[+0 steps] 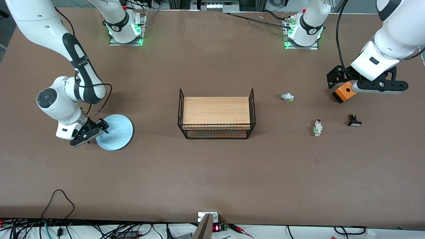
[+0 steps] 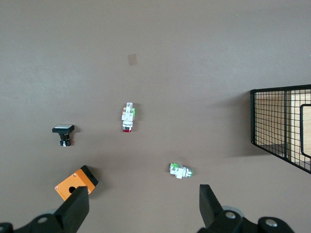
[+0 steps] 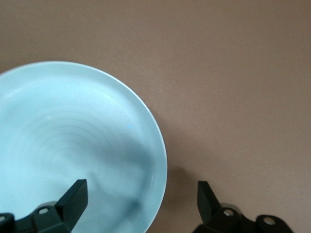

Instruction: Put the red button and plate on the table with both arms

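Note:
The light blue plate [image 1: 116, 132] lies flat on the brown table [image 1: 212, 176] at the right arm's end. My right gripper [image 1: 91, 132] is open just above its rim, one finger over the plate [image 3: 73, 131] and one over bare table. The right wrist view shows this gripper [image 3: 140, 196] empty. The red button [image 1: 318, 127] lies on the table toward the left arm's end and also shows in the left wrist view [image 2: 128, 117]. My left gripper [image 1: 335, 79] hangs open and empty, high over the table beside an orange box [image 1: 343, 92]; the left wrist view shows it [image 2: 142, 206] holding nothing.
A wood-topped black wire rack [image 1: 216, 114] stands mid-table. A whitish unit without a red cap [image 1: 287, 97] lies farther from the front camera than the red button. A black button with a white cap [image 1: 354, 120] lies beside the red button. The orange box [image 2: 76, 182] sits near one left finger.

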You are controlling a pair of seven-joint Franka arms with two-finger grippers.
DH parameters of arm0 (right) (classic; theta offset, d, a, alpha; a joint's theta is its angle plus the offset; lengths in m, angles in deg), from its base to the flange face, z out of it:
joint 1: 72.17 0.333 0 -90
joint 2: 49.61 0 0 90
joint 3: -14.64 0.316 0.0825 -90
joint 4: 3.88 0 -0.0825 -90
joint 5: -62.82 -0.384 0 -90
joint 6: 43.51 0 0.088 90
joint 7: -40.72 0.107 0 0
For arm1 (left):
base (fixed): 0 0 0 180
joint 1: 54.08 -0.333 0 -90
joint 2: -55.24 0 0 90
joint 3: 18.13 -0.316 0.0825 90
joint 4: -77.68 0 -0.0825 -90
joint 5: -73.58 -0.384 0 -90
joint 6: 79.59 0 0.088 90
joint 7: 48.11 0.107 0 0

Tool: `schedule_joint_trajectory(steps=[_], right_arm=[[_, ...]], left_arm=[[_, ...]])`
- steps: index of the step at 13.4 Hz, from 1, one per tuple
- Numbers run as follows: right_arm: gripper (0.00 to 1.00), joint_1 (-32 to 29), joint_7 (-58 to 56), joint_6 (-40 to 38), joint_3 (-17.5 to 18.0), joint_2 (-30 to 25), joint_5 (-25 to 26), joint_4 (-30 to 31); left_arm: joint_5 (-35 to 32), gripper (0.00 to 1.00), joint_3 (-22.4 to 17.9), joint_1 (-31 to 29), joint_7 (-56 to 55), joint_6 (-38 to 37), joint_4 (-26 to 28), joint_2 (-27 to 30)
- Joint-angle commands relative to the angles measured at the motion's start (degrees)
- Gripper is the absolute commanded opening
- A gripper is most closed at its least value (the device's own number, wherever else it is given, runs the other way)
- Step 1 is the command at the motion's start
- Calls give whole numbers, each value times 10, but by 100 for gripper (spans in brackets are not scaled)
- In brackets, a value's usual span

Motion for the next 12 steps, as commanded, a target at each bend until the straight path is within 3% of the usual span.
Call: schedule_joint_trajectory(steps=[1,5,8,12], right_arm=[[100,0,57,-204,0,-19,-7,-116],[100,5,176,-468,-2,-39,14,-268],[100,20,250,-570,-2,-53,50,-328],[100,30,323,-710,-1,-85,61,-400]], left_arm=[[4,100,0,-3,12,-12,-16,-8],[4,100,0,-4,12,-12,-16,-8],[4,100,-1,-4,12,-12,-16,-8],[3,100,-1,-4,12,-12,-16,-9]])
